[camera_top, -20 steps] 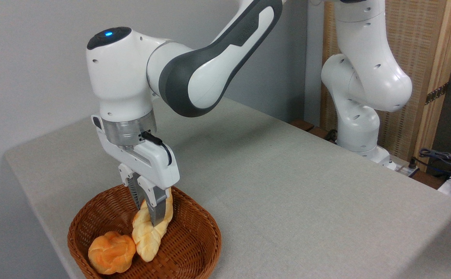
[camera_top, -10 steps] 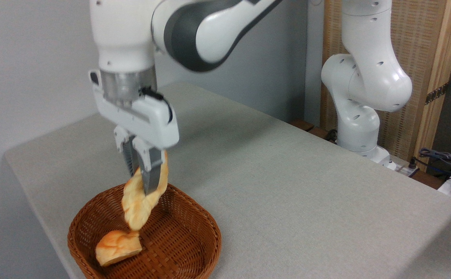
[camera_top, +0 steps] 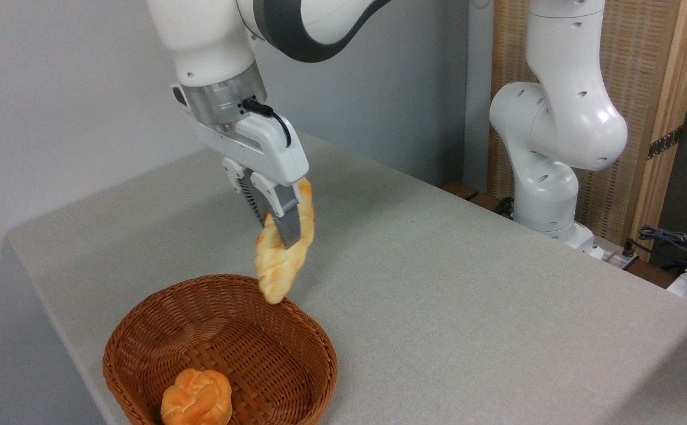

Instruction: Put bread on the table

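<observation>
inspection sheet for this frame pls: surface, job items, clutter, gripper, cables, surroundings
Surface: table, light grey cloth-like top, bare apart from the basket.
Job's things: bread, braided loaf, hanging in the air above the basket's far rim, not touching table or basket.
Clutter: wicker basket at the near left corner; round bun inside it at the front.
Grippers: gripper, jaws shut on the loaf's upper half.
Cables: short black cable looped at the wrist; loose cables off the table at far right.
Surroundings: plain grey wall; wood-framed woven panel behind the arm base.
</observation>
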Controlling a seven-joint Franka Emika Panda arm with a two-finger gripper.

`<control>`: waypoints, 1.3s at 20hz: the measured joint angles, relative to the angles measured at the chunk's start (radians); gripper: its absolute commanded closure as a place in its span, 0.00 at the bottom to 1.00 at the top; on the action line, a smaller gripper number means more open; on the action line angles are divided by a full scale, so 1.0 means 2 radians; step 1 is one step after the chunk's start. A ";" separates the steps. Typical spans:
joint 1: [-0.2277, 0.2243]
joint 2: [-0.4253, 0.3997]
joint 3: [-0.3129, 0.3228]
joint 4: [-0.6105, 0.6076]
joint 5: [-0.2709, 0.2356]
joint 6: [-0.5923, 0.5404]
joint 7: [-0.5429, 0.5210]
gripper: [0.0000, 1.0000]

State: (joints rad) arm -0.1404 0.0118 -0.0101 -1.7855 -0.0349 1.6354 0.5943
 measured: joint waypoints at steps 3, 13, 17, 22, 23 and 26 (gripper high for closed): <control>-0.004 0.001 -0.006 -0.014 0.000 -0.013 0.000 0.00; -0.023 0.009 -0.010 -0.042 0.000 -0.013 0.001 0.00; -0.023 0.011 -0.011 -0.042 0.000 -0.013 0.001 0.00; -0.023 0.008 -0.012 -0.025 0.000 0.004 0.001 0.00; -0.023 0.006 -0.012 -0.020 0.000 0.010 0.001 0.00; -0.023 -0.004 -0.011 -0.005 0.000 0.056 0.001 0.00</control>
State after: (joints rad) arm -0.1859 0.0033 -0.0329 -1.7953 -0.0346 1.7476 0.5961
